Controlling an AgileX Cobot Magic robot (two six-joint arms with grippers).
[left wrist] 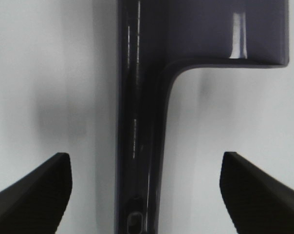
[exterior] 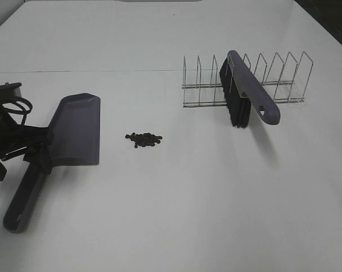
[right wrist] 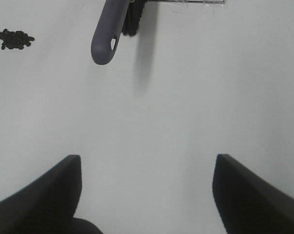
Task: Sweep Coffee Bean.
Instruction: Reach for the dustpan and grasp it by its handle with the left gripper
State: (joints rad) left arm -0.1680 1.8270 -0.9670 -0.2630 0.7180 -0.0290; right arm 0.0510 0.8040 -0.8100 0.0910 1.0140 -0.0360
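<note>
Grey-purple plastic fills my left wrist view: that is the dustpan, and my left gripper sits right over its handle. The jaws are spread wide, one on each side of the handle, with pale surface showing in both gaps, so nothing is clamped.

And the coffee bean pile? It is a tight little dark cluster lying loose on the white surface. From the beans, the dustpan lies near, on my left-arm side, pan end closer to them than the handle, with a strip of bare surface between. My left gripper sits at the pan-and-handle joint, so the beans are apart from those jaws, with the pan lying in between.

Over to my right gripper: jaws apart, nothing between them but plain surface. The coffee bean pile shows small and far ahead of those fingertips, well apart from them.

From the beans again, on my right-arm side and farther back, the brush leans in a wire rack, black bristles down, handle end poking out front. My right wrist view catches that brush handle tip too, nearer than the beans yet untouched.
</note>
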